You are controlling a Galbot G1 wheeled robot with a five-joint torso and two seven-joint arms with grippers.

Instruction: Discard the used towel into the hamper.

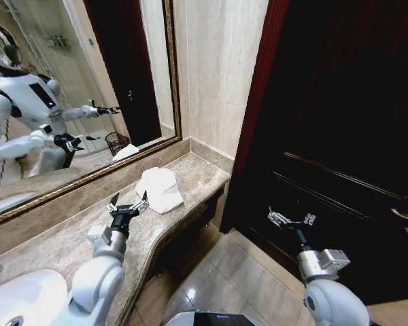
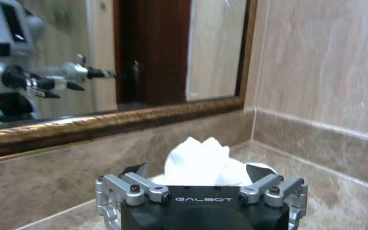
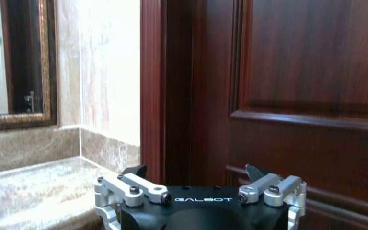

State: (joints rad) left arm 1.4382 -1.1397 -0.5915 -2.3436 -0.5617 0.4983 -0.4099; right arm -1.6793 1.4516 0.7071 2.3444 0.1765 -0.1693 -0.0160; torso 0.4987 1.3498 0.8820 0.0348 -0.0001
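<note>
The used towel (image 1: 160, 189) is a crumpled white heap on the marble counter (image 1: 61, 238), near its far end by the wall. My left gripper (image 1: 128, 204) hovers just short of it, low over the counter and open. In the left wrist view the towel (image 2: 200, 160) rises right in front of the spread left gripper (image 2: 199, 171). The hamper (image 1: 117, 142) appears as a small dark slatted basket reflected in the mirror. My right gripper (image 1: 290, 219) hangs open over the floor in front of the dark wooden door (image 1: 340, 136); the right wrist view shows this gripper (image 3: 195, 171) holding nothing.
A gold-framed mirror (image 1: 68, 102) runs along the back of the counter. A white sink (image 1: 20, 295) sits at the near left. The counter's curved front edge (image 1: 166, 234) drops to a tiled floor (image 1: 217, 272). A door handle (image 1: 404, 217) sticks out at the right.
</note>
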